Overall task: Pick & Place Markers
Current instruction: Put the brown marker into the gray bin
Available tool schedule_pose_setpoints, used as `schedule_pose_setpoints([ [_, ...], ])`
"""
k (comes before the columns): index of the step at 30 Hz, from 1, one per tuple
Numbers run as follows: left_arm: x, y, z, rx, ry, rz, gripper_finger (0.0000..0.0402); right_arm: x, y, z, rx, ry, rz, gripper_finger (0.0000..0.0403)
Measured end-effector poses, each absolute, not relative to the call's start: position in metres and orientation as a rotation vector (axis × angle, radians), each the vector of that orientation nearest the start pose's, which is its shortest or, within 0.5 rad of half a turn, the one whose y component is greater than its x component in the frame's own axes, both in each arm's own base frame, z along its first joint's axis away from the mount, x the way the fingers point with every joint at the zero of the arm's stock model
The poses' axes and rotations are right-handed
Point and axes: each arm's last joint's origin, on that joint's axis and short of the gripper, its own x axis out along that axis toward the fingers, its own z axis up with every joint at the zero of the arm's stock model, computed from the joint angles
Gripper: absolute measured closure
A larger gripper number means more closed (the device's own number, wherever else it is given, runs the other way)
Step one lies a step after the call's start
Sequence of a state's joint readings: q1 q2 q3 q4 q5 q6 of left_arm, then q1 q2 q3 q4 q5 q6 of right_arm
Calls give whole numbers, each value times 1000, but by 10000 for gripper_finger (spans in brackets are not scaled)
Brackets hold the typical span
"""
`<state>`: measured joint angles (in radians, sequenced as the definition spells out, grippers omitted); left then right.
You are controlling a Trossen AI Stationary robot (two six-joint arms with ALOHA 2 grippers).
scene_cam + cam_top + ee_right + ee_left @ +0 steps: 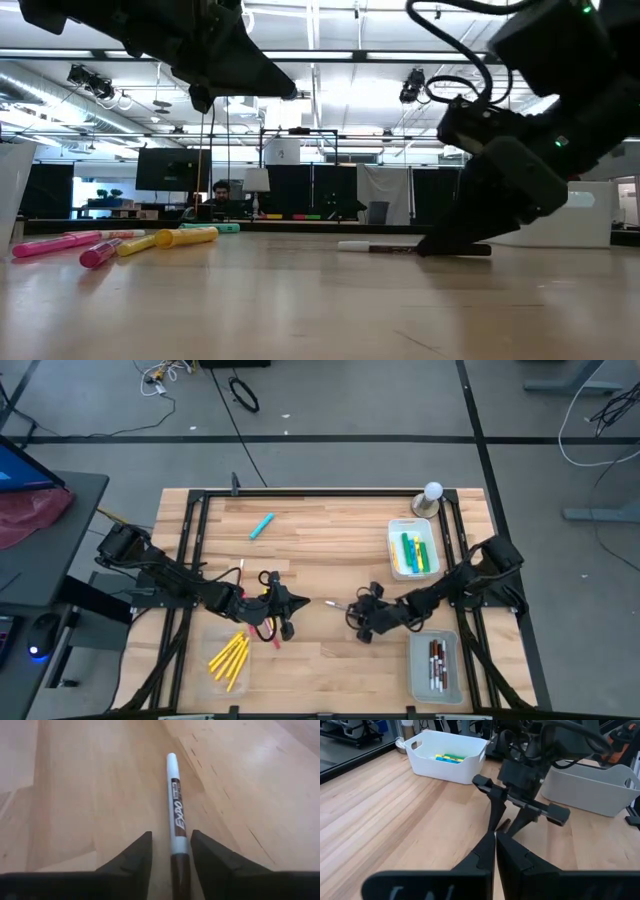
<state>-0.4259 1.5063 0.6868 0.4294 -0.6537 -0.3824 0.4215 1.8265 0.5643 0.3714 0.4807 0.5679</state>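
Note:
A white marker with a dark cap (176,810) lies flat on the wooden table near its middle (334,604), and shows in the low view (385,246). My right gripper (172,851) is open and low at the table (352,612), one finger on each side of the marker's capped end. My left gripper (495,851) is shut and empty, above the table just left of the marker (298,602). Yellow markers (230,658) and pink ones (60,244) lie at the near left. A light blue marker (262,526) lies at the far side. My right gripper comes at the marker slanting down from the table's right. Its fingers (140,855) lie along the marker, on either side of the dark capped end (180,862). I cannot tell whether they touch it. The marker lies flat on the table.
A white tray (392,545) with green and yellow markers stands at the far right. A second tray (412,660) with white, dark-capped markers stands at the near right. A small lamp-like thing (430,498) stands at the far right. A black frame runs along the table's edges.

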Motion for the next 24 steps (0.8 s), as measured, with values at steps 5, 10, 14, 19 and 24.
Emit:
schedule_pose_setpoints([
  [5, 279, -107, 194, -176, 286, 284, 383, 255, 96, 68, 151, 746, -291, 323],
  [10, 279, -107, 194, -177, 286, 284, 383, 257, 92, 70, 169, 719, -278, 380],
  [14, 279, -107, 194, -177, 286, 284, 383, 262, 98, 91, 221, 721, -258, 380],
  [19, 279, -107, 195, -179, 283, 284, 383, 265, 120, 157, 176, 834, -174, 380],
  [24, 278, -108, 194, -174, 289, 280, 383, 247, 149, 231, -68, 1112, 54, 380],
])
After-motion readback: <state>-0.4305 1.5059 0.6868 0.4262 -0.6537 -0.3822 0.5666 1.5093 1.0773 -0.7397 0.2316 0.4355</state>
